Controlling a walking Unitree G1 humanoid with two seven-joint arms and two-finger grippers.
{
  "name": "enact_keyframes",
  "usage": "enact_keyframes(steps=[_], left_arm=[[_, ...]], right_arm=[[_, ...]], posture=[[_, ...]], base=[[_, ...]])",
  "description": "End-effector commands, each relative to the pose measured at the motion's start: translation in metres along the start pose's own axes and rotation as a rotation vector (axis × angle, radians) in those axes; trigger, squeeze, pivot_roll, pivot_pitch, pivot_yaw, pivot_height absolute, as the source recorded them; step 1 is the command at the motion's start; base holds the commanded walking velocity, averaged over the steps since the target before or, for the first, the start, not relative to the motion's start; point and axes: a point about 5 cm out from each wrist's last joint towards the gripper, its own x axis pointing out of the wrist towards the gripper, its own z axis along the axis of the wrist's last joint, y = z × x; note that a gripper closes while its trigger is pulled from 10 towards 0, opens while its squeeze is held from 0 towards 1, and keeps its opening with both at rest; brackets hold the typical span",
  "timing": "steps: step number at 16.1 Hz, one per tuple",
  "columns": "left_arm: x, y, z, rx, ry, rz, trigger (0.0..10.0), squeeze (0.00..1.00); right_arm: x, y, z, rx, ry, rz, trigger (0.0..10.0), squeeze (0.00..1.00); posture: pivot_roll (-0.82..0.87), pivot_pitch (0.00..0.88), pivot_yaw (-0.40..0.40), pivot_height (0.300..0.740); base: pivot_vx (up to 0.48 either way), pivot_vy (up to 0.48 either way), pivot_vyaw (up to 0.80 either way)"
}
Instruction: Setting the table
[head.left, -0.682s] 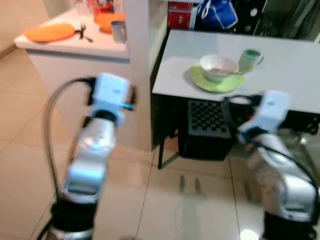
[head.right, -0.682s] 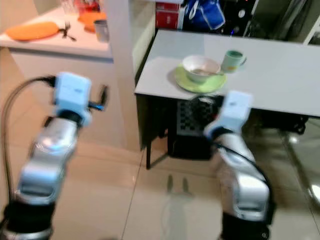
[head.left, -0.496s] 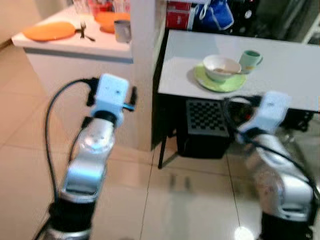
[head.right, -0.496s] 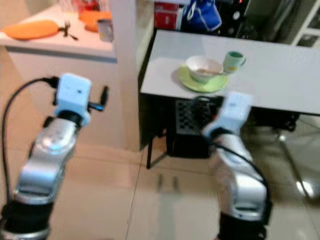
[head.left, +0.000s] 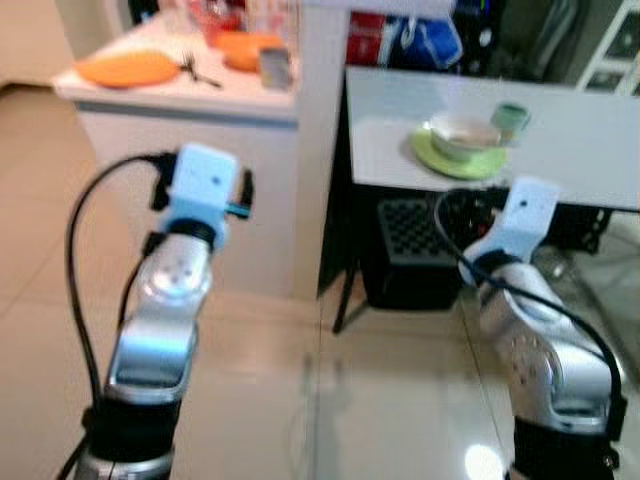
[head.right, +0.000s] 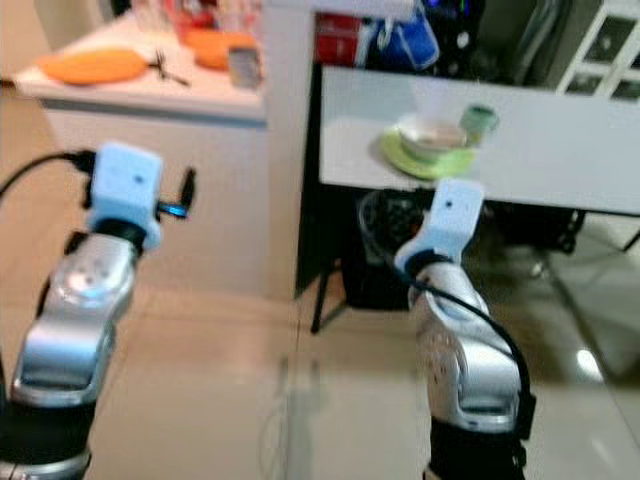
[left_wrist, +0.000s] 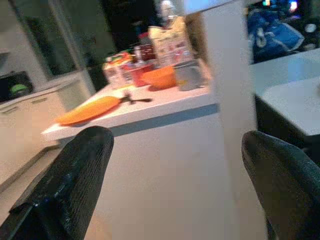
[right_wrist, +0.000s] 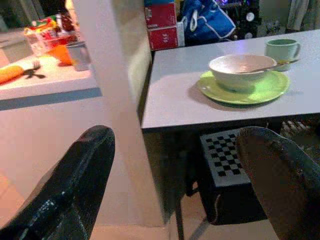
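Observation:
A white table (head.left: 580, 150) carries a green plate (head.left: 462, 160) with a white bowl (head.left: 465, 132) and a spoon (right_wrist: 270, 64) in it, and a green mug (head.left: 511, 117) beside it. On the white counter (head.left: 180, 95) to the left lie an orange plate (head.left: 125, 68), a fork (head.left: 198, 70), an orange bowl (head.left: 245, 47) and a metal cup (head.left: 274, 67). Both arms are raised in front of me, well short of either surface. My left gripper (left_wrist: 175, 190) faces the counter, open and empty. My right gripper (right_wrist: 175, 195) faces the table's near corner, open and empty.
A white pillar (head.left: 320, 150) stands between counter and table. A black checkered crate (head.left: 410, 235) sits under the table among the table legs. Bottles and packets stand at the back of the counter (left_wrist: 135, 60). Red boxes and a blue bag (right_wrist: 207, 20) are behind the table. Tiled floor lies ahead.
The whole picture has shifted right, so the camera has moved. Both arms stay raised in the same pose, grippers empty.

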Motion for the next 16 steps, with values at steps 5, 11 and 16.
enact_keyframes(steps=[5, 11, 16], left_arm=[[0.002, -0.002, 0.007, -0.02, -0.028, 0.01, 10.0, 0.0], [0.0, 0.005, 0.008, -0.061, -0.037, 0.076, 10.0, 0.0], [0.001, 0.016, 0.011, -0.07, -0.053, 0.112, 10.0, 0.0]], right_arm=[[0.001, -0.008, 0.001, -0.008, -0.001, -0.034, 10.0, 0.0], [0.002, -0.003, 0.002, -0.018, -0.009, 0.017, 10.0, 0.0], [0.004, 0.013, 0.006, -0.04, -0.044, 0.097, 10.0, 0.0]], posture=[[0.02, 0.0, -0.054, 0.74], [0.03, 0.0, -0.068, 0.74], [0.06, 0.0, -0.081, 0.74]], base=[[0.0, 0.067, 0.0], [0.0, -0.08, 0.0], [0.056, 0.0, 0.13]])
